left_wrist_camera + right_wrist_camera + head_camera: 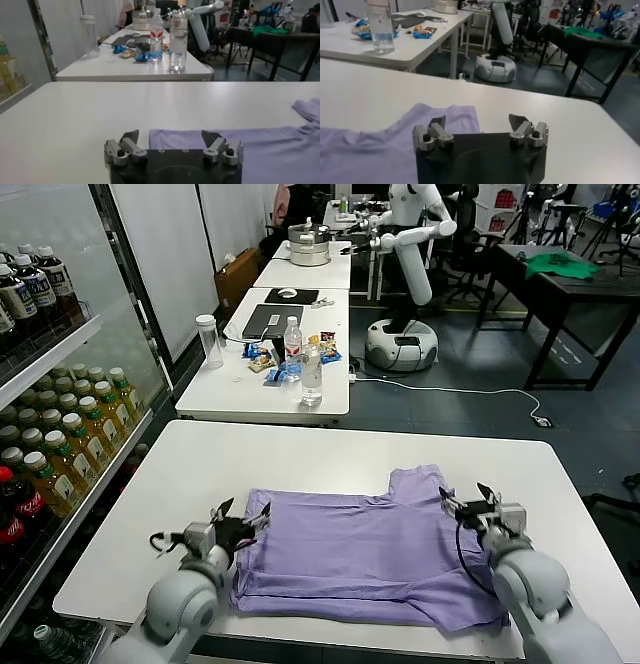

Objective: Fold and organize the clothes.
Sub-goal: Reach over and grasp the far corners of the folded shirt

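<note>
The clothes are one lavender T-shirt (365,549) lying flat on the white table (300,449), doubled over, with a sleeve (415,479) sticking out toward the far side. My left gripper (243,512) is open at the shirt's left edge, low over the table, with nothing between its fingers. In the left wrist view that gripper (170,136) stands wide open with the shirt's edge (260,150) just beyond it. My right gripper (466,496) is open at the shirt's right edge near the sleeve. The right wrist view shows it (478,121) empty above the fabric (380,150).
A shelf of drink bottles (60,434) runs along the left. Behind stands a second white table (230,389) with a water bottle (311,374), laptop and snacks. Farther back are another robot (405,284) and a dark table with a green cloth (560,264).
</note>
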